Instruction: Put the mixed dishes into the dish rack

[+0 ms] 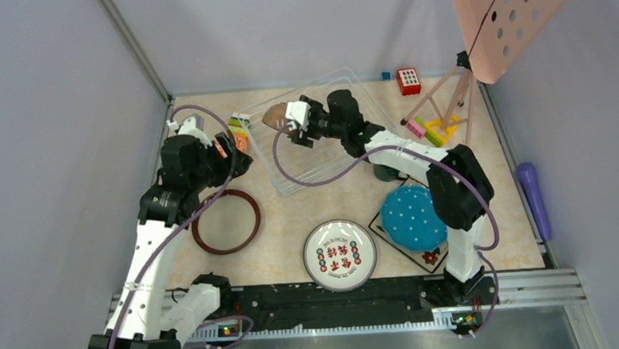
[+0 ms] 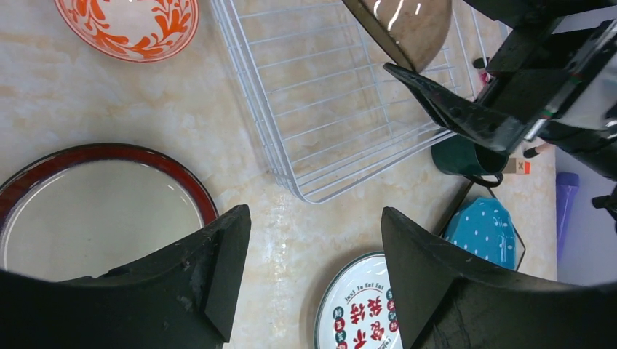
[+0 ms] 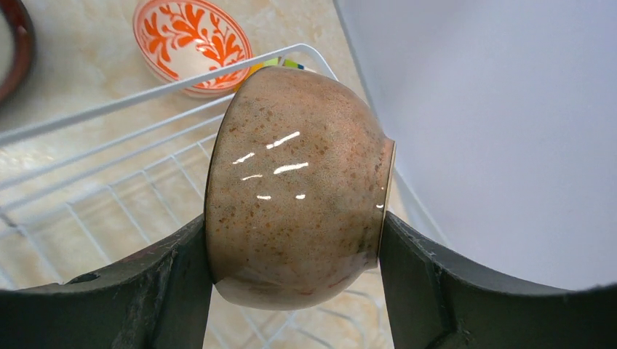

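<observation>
Pinching the brown bowl (image 3: 298, 167) by its sides, my right gripper (image 3: 293, 233) holds it on edge above a corner of the dish rack (image 2: 327, 109). I should lower it slowly between the wires, then release. My left gripper (image 2: 314, 214) hangs spread and empty beside the red-rimmed plate (image 2: 102, 203).

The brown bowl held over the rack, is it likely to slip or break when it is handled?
Probably slippery: the brown bowl shows glossy highlights, and the right end effector grips it between just two fingers. It looks rigid and ceramic-like, so it may chip if dropped on the wire dish rack.
</observation>
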You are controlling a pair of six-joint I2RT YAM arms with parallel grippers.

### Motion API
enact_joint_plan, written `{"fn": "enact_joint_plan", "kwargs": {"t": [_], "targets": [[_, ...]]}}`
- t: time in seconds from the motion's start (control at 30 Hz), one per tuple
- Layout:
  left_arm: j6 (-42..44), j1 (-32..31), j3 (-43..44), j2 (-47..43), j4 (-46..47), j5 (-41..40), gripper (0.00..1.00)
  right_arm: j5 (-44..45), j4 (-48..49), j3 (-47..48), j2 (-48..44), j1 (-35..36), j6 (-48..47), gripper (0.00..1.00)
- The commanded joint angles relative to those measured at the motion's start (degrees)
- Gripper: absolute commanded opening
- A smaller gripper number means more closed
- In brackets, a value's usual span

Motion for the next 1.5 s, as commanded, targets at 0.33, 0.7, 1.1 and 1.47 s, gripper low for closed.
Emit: {"fn": "enact_joint_plan", "kwargs": {"t": [0.33, 0.7, 1.1, 1.47], "targets": [[4.4, 0.7, 2.6, -2.8, -4.9, -4.4, 0.72, 7.3, 20.8, 3.8, 10.9, 4.3, -41.9, 0.0], [4.0, 0.8, 1.5, -1.4, -3.4, -2.0, 0.72, 8.3, 22.4, 8.8, 18.9, 5.3, -48.9, 0.0], [5.2, 0.9, 1.1, -0.6, -3.3, -1.6, 0.72, 5.5, 17.7, 16.5, 25.0, 5.8, -48.4, 0.23], [5.7, 1.2, 0.6, -0.4, -2.9, 0.4, 0.72, 5.4, 10.1, 18.3, 23.2, 6.3, -40.8, 0.95]]}}
